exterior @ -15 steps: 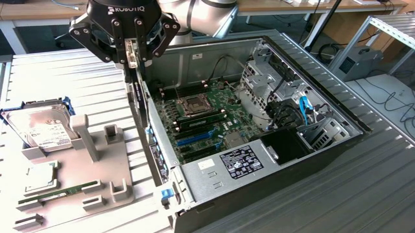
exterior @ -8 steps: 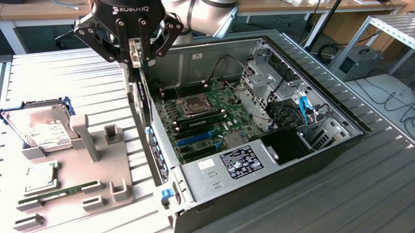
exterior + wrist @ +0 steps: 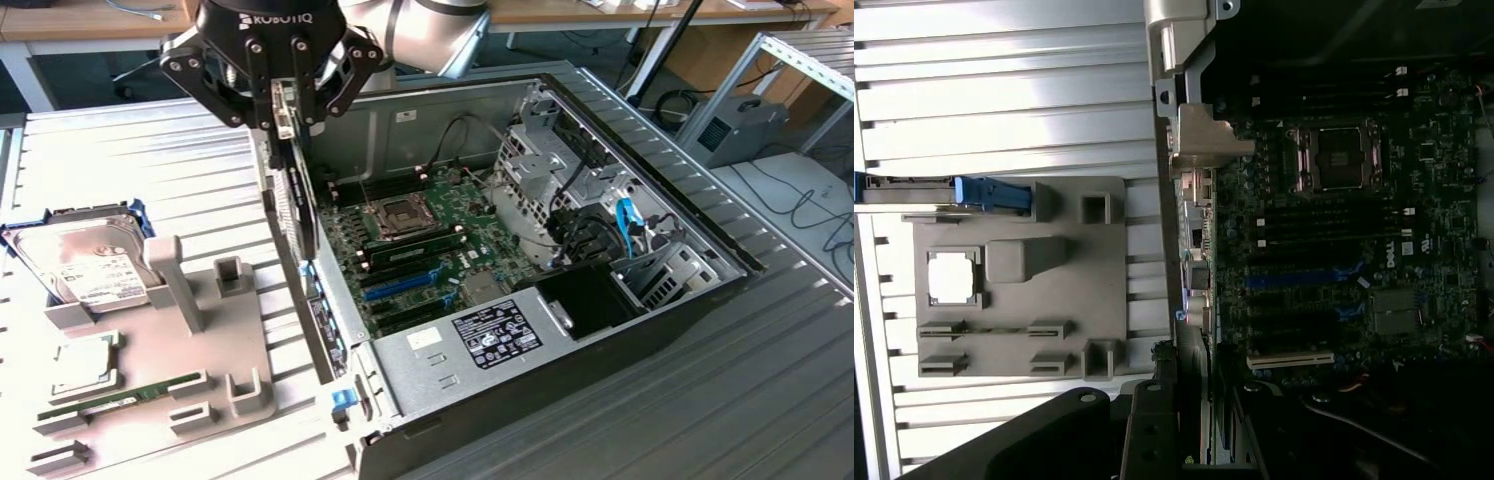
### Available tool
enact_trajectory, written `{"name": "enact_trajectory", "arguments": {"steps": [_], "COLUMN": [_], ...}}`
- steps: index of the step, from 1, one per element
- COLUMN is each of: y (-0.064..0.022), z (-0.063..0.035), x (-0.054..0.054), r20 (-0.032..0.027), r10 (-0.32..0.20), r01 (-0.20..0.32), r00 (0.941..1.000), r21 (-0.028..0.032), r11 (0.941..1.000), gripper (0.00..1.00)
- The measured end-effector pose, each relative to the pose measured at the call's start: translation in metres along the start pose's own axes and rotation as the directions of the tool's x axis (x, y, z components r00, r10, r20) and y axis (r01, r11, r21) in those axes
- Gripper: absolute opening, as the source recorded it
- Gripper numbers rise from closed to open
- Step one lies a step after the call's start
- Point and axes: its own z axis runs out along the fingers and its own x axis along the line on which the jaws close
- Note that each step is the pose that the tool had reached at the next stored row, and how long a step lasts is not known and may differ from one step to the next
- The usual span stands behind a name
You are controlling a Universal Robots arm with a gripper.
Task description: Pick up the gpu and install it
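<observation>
My gripper (image 3: 283, 118) hangs near the top of the exterior view, shut on the gpu (image 3: 286, 160). The gpu is a slim dark card seen edge-on with a silvery bracket, hanging straight down from the fingers. It sits over the rear wall of the open computer case (image 3: 587, 345), at the exterior view's left of the motherboard (image 3: 427, 240). The blue expansion slots (image 3: 400, 285) lie lower and to the right of the card. In the wrist view the gpu's edge (image 3: 1206, 405) runs out from between the dark fingers (image 3: 1154, 435), with the motherboard (image 3: 1334, 230) and blue slots (image 3: 1294, 278) beyond.
A grey holder tray (image 3: 200, 345) at the exterior view's left carries a hard drive with a blue frame (image 3: 87, 265), a CPU (image 3: 87, 365) and a green memory stick (image 3: 120, 395). Drive cages and a blue cable (image 3: 623, 225) fill the case's far side. The table is ribbed metal.
</observation>
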Motion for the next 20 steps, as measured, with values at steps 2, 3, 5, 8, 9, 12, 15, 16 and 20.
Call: {"name": "enact_trajectory", "arguments": {"steps": [2, 3, 5, 8, 9, 12, 15, 16, 20], "y": [0.0001, 0.0001, 0.0002, 0.0003, 0.0004, 0.0005, 0.0006, 0.0006, 0.0008], "z": [0.0000, 0.0001, 0.0002, 0.0003, 0.0003, 0.0004, 0.0005, 0.0006, 0.0007], "x": [-0.0010, -0.0014, -0.0024, -0.0038, -0.0042, -0.0054, -0.0069, -0.0073, -0.0093], "r20": [0.0000, 0.0000, 0.0000, 0.0000, 0.0000, 0.0000, 0.0000, 0.0000, 0.0000], "r10": [0.000, 0.000, 0.000, 0.000, 0.000, 0.000, 0.000, 0.000, 0.000], "r01": [0.000, 0.000, 0.000, 0.000, 0.000, 0.000, 0.000, 0.000, 0.000], "r00": [1.0000, 1.0000, 1.0000, 1.0000, 1.0000, 1.0000, 1.0000, 1.0000, 1.0000], "r21": [0.0000, 0.0000, 0.0000, 0.0000, 0.0000, 0.0000, 0.0001, 0.0001, 0.0001], "r11": [1.0000, 1.0000, 1.0000, 1.0000, 1.0000, 1.0000, 1.0000, 1.0000, 1.0000], "gripper": [0.26, 0.26, 0.26, 0.26, 0.26, 0.26, 0.26, 0.26, 0.26]}}
